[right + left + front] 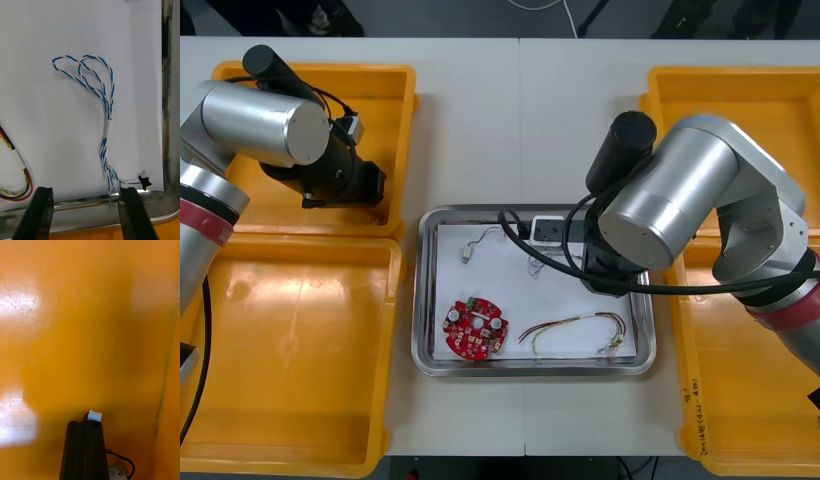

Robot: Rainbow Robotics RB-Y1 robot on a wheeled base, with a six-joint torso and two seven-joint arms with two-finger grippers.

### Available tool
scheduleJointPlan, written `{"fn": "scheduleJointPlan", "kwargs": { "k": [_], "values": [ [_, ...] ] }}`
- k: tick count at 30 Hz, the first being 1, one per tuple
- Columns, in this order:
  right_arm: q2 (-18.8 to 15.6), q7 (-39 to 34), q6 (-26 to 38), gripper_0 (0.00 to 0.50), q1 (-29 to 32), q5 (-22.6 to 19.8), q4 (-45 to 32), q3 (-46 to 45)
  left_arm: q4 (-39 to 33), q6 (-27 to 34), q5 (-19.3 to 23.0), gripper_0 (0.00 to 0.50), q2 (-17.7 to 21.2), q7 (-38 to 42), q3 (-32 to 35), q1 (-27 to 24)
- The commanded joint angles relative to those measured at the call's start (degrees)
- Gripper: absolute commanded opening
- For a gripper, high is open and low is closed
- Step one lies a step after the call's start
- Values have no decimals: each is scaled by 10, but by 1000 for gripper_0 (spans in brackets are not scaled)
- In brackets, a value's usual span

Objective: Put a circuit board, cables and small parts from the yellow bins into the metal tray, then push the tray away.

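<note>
Cable (94, 415) pinched in left hand (84, 424); right hand (85, 192) spread.

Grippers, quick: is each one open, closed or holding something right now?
Left gripper: closed on a black cable, over a yellow bin.
Right gripper: open, holding nothing, over the twisted blue and white cable in the metal tray.

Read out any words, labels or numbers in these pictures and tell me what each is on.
None can be read.
Dark marks on the near right yellow bin's rim: too small to read.
Red circuit board in the metal tray: any printing too small to read.
Left gripper, shut on a black cable, and open right gripper over the tray: no markings.
</note>
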Motion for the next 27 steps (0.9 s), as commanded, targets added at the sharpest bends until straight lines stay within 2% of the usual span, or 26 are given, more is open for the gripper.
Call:
{"fn": "scheduleJointPlan", "kwargs": {
  "k": [1, 4, 14, 17, 20, 21, 27],
  "values": [
    [12, -83, 48, 500, -18, -13, -64, -55, -3, -5, 10, 0, 20, -48, 26, 5],
    [12, -132, 82, 500, -31, -12, -87, -64, -3, -1, 10, 0, 21, -51, 41, 5],
    [3, -263, 82, 500, -56, -29, -143, -137, -3, 10, 5, 0, 28, -65, 72, 5],
    [-24, -327, 82, 500, -56, -52, -154, -167, -3, 11, 3, 0, 36, -70, 77, 5],
    [-45, -360, 82, 500, -54, -69, -154, -181, -3, 10, 3, 0, 41, -73, 80, 5],
    [-58, -388, 82, 500, -47, -86, -154, -197, -3, 11, 3, 0, 48, -77, 85, 5],
    [-95, -446, 82, 500, -24, -125, -154, -247, -2, 11, -1, 0, 59, -87, 96, 5]
  ]
}}
